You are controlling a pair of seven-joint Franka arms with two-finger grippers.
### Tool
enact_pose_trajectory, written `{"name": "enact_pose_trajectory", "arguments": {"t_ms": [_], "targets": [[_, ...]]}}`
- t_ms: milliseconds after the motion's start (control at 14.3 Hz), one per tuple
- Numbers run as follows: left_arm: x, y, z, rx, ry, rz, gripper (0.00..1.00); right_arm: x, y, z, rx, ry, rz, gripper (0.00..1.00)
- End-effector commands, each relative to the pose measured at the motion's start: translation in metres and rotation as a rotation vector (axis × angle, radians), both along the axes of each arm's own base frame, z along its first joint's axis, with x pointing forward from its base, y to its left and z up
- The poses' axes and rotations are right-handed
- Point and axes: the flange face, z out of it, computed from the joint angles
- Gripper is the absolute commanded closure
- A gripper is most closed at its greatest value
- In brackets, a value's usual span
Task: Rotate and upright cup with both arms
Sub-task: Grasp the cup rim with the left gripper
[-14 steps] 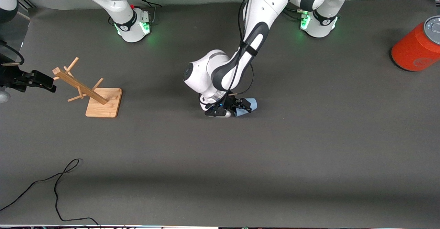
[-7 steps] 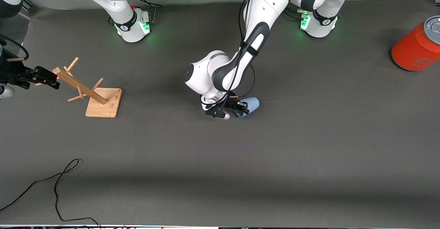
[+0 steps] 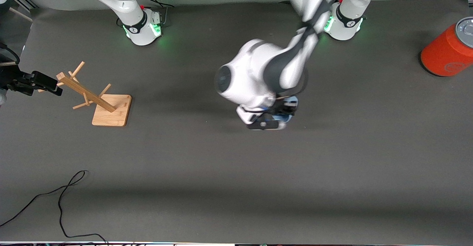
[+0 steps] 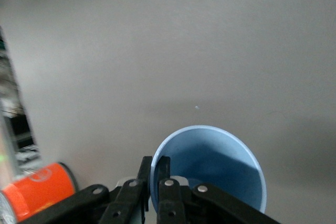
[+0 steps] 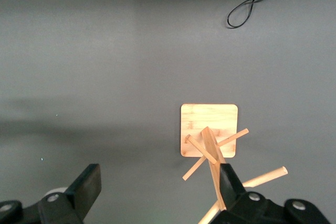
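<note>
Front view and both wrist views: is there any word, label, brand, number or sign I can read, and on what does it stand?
No text can be read in any view.
Orange cylinder: a faint round mark on its side, too blurred to read.
Cup, held in the left gripper: plain, no marking.
Wooden rack: no marking.

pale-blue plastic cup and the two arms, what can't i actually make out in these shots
- Front view: the small pale-blue plastic cup is mostly covered by the left arm's wrist and the left gripper, so its tilt is unclear.
- Left wrist view: the cup's base is cut off by the lower edge; only the rim, pinched in the shut jaws, shows.
- Front view: the right gripper, open above the wooden peg rack, has its wrist cut off by the edge.
</note>
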Motion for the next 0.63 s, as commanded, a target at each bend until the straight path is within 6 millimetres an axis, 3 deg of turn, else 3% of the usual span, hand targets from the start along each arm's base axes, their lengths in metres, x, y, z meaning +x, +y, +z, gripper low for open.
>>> {"name": "enact_pose_trajectory", "arguments": {"t_ms": [0,140,280,420,560], "targets": [[-0.003,0.069,0.084,-0.188,-0.010,0.082,1.00,-0.006,-0.001,0.006,-0.034,-0.015,0.028,0.00],[-0.010,0.111,0.119,-0.326,-0.042,0.140,1.00,-0.007,-0.002,0.006,-0.035,-0.015,0.028,0.00],[-0.022,0.154,0.137,-0.427,-0.099,0.179,1.00,-0.007,-0.004,0.006,-0.035,-0.015,0.023,0.00],[-0.038,0.181,0.130,-0.485,-0.143,0.196,1.00,-0.007,-0.004,0.006,-0.035,-0.015,0.023,0.00],[-0.048,0.187,0.104,-0.552,-0.175,0.207,1.00,-0.006,0.000,0.006,-0.035,-0.015,0.031,0.00]]}}
